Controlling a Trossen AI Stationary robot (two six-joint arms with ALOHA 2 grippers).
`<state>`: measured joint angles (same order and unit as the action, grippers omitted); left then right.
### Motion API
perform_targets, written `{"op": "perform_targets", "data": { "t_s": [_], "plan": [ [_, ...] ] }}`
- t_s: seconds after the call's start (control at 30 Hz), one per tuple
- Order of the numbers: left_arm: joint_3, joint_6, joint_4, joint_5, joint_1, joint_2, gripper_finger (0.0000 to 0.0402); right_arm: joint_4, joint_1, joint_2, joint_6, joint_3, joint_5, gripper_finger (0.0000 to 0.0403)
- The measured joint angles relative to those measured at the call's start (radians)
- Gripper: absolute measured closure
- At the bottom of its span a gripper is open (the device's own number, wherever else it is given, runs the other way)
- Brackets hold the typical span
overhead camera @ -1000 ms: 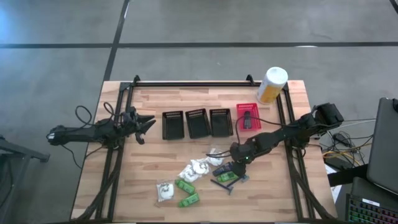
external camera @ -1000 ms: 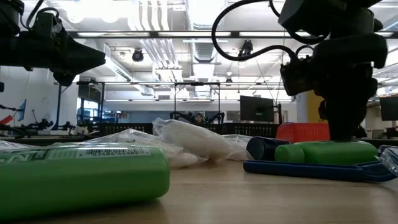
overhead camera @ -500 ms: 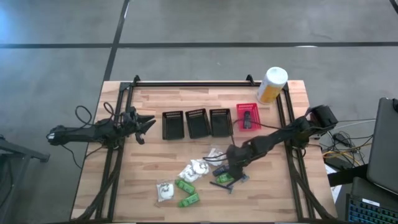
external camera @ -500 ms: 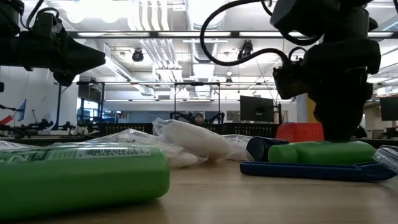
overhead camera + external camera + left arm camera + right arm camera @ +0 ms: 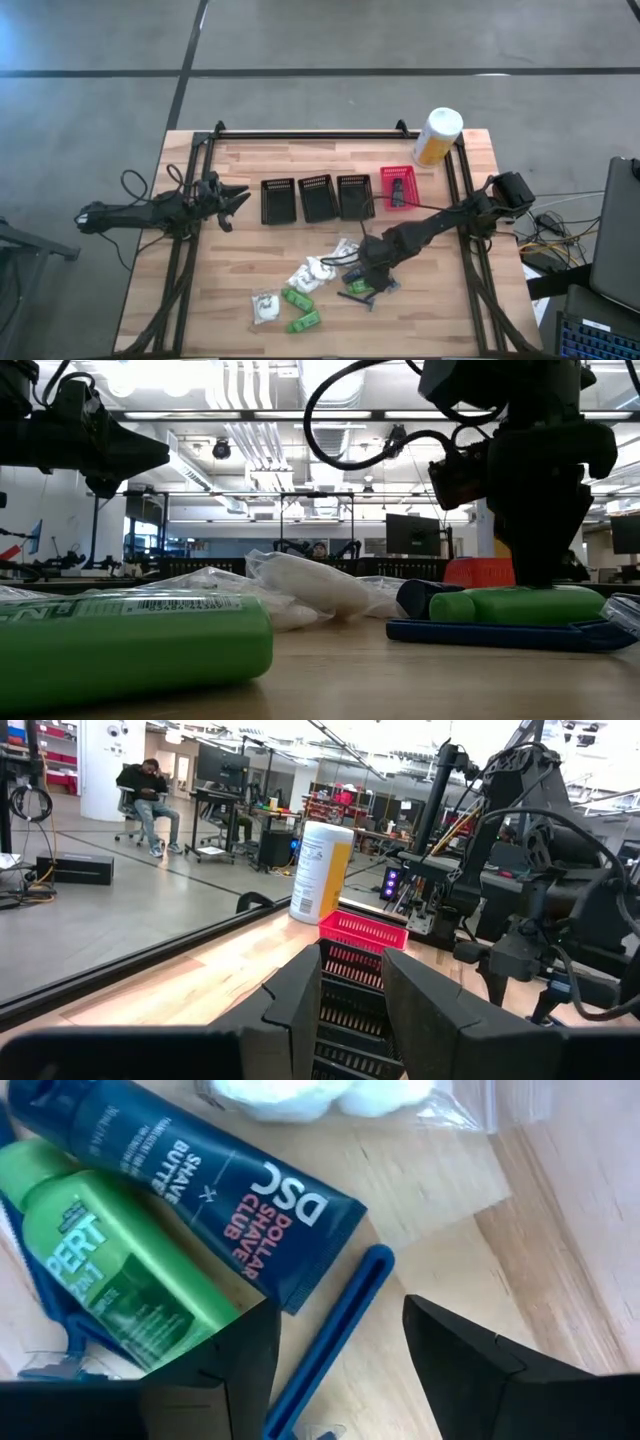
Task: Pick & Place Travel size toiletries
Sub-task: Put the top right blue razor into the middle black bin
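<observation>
Wooden worktop (image 5: 240,270), framed by dark rails. Along the far half, three black baskets (image 5: 317,197) and one red basket (image 5: 397,187) in a row; canister (image 5: 437,136) upright at the far right corner.

Right arm stretched low and diagonal from the right edge toward the middle, right hand (image 5: 362,268) pointing down over the toiletries, fingers (image 5: 455,1365) apart, nothing between them. Directly beneath: dark shave tube (image 5: 190,1185) lying flat, long axis diagonal, crimped end toward the fingers; green bottle (image 5: 110,1270) flat alongside, touching it, roughly parallel; slim blue stick (image 5: 335,1335) just beside the tube's end.

White wrapped lumps (image 5: 312,273) and green packets (image 5: 298,310) scattered nearer the front, left of the hand.

Left arm level over the left edge, left hand (image 5: 232,203) aimed at the baskets, fingers (image 5: 300,1000) slightly apart, empty.
</observation>
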<state>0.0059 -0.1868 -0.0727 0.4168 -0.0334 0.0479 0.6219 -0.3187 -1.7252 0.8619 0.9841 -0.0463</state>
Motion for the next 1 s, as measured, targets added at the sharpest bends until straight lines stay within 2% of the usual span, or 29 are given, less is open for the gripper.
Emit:
{"op": "perform_targets", "data": {
  "t_s": [0.27,1.0],
  "plan": [
    [0.0,0.0,0.0,0.0,0.0,0.0,0.0287,-0.005,0.0,0.0,0.005,0.0,-0.002,0.0199],
    [0.0,0.0,0.001,0.0,0.0,0.0,0.0287,0.005,-0.08,0.002,0.105,-0.034,-0.06,0.0143]
  ]
}}
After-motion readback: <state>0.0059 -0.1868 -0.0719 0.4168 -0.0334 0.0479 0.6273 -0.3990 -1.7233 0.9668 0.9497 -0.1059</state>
